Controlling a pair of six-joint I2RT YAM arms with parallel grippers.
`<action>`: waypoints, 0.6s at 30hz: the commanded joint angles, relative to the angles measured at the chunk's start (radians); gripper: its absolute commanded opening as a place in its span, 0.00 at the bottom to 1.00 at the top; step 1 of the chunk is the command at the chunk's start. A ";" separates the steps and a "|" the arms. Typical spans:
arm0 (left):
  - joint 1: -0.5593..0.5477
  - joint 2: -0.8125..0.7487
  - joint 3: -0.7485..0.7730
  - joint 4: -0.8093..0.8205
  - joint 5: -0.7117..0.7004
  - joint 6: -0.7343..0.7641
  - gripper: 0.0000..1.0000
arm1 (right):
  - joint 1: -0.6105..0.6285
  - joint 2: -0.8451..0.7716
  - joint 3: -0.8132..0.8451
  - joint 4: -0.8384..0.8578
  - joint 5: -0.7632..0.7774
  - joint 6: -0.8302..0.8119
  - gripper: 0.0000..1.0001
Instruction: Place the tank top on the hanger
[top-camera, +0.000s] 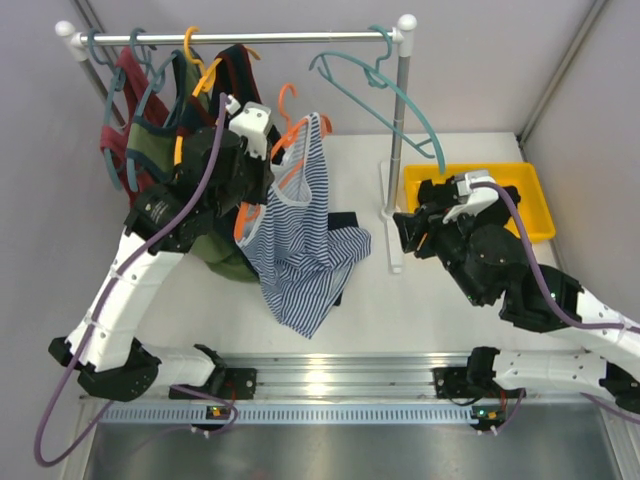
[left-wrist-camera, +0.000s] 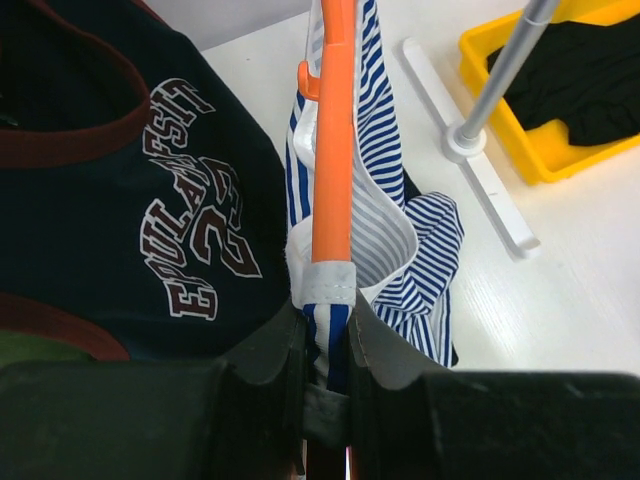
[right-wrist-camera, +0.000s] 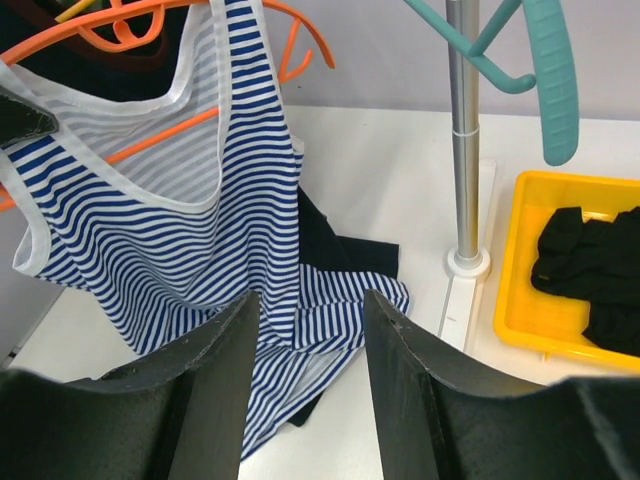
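Note:
The striped tank top (top-camera: 300, 240) hangs on the orange hanger (top-camera: 292, 135), with its hem bunched on the table. My left gripper (top-camera: 248, 200) is shut on the hanger's left end together with the top's grey-trimmed strap. In the left wrist view the hanger arm (left-wrist-camera: 333, 150) and strap run straight out from between the closed fingers (left-wrist-camera: 375, 345), and the tank top (left-wrist-camera: 390, 190) drapes to the right. My right gripper (top-camera: 410, 232) is open and empty, right of the top. In the right wrist view (right-wrist-camera: 312, 310) it faces the tank top (right-wrist-camera: 180, 230) and the hanger (right-wrist-camera: 165, 135).
A clothes rack pole (top-camera: 400, 120) stands at centre right, with a teal hanger (top-camera: 395, 95) on the rail. A yellow bin (top-camera: 525, 200) holds a black garment (right-wrist-camera: 590, 270). A navy lettered top (left-wrist-camera: 150, 230) and other clothes (top-camera: 140, 120) hang at left. Dark cloth (top-camera: 345, 222) lies under the tank top.

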 joint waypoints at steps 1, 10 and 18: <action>0.025 0.016 0.082 0.118 -0.052 -0.007 0.00 | 0.011 -0.029 -0.004 0.011 0.004 0.019 0.46; 0.030 0.071 0.212 0.153 -0.127 0.036 0.00 | 0.010 -0.030 -0.015 0.017 0.003 0.015 0.47; 0.038 0.107 0.289 0.161 -0.159 0.062 0.00 | 0.010 -0.032 -0.015 0.023 0.007 0.008 0.47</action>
